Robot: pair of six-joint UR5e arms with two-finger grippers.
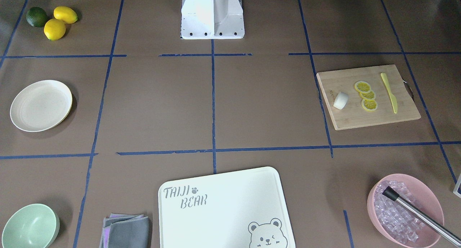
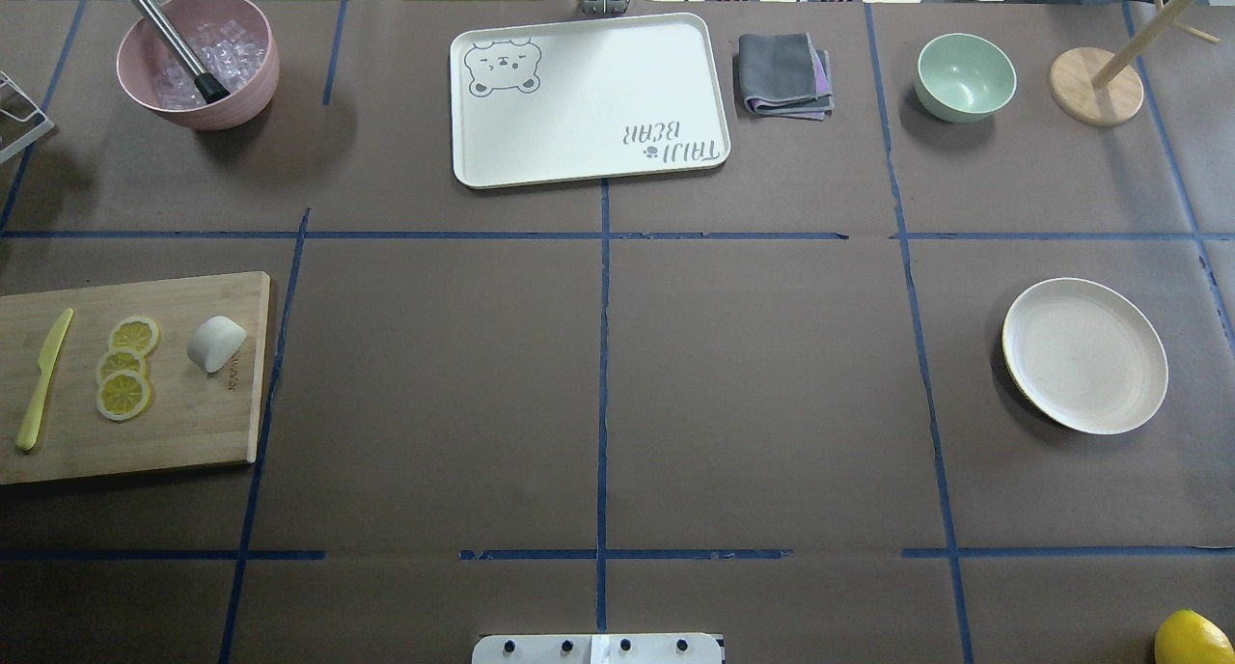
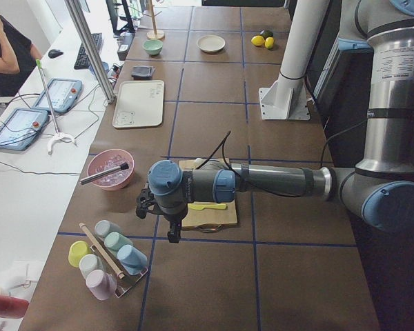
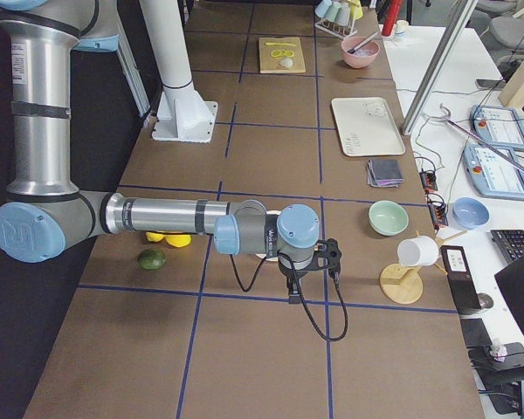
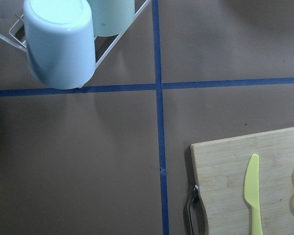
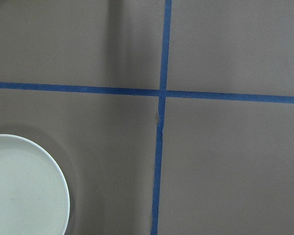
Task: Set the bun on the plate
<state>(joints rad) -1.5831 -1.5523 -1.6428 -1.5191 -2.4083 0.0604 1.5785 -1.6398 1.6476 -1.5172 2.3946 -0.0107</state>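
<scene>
Brown paper covers the worktop [image 2: 753, 403], squared off with blue tape, and both arms hang above it. The job looks unstarted to me. From the overhead camera, the bun [image 2: 216, 344] lies at the left side on the bamboo cutting board [image 2: 193, 432], close to the board's right edge. It sits just beside the overlapping row of lemon slices [image 2: 125, 366] but apart from them, and the yellow knife [image 2: 43, 379] lies beyond those. That gap should let fingers close on the bun without dragging a slice along. The plate [image 2: 1084, 355] rests bare at the right side of the same view, well apart from the board, with the whole middle of the worktop between them.

The left end effector [image 3: 172, 231] hovers pointing down, just past the knife end of the board and toward the cup rack [image 3: 110, 258]. Its wrist camera shows the board's handle, the knife and only the edges of the slices, so the bun is outside that view. I read this as a waiting pose on the side nearest the bun, and the arm would need to shift along the board to get over it.

The right end effector [image 4: 293, 288] hangs just beside the plate, whose rim curves into the lower left corner of its wrist view. Both end effectors appear only in the side cameras, so I cannot tell how far either is parted. Neither has the bun, since it lies on the board.
</scene>
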